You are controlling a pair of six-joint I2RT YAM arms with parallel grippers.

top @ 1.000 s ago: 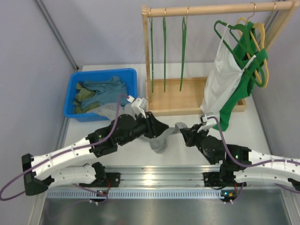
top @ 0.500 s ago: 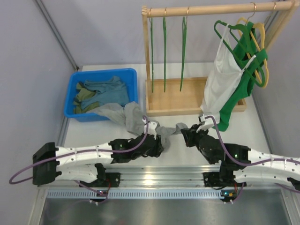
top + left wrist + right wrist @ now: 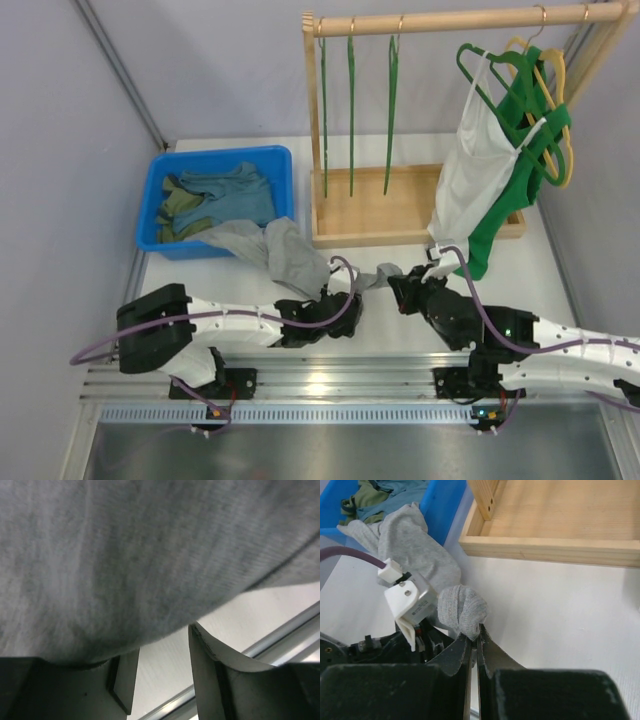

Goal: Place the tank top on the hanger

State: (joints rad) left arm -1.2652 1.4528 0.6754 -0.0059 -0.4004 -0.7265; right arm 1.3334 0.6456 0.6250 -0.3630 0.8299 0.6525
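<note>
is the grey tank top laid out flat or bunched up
Bunched up: the tank top trails crumpled from the blue bin to the right gripper, which pinches one end.

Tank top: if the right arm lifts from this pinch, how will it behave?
Probably floppy: the tank top lies crumpled, spilling off the blue bin onto the table. Likely light: the right fingers hold a bunched end by a thin pinch. It would probably sag and drag, not keep shape.
</note>
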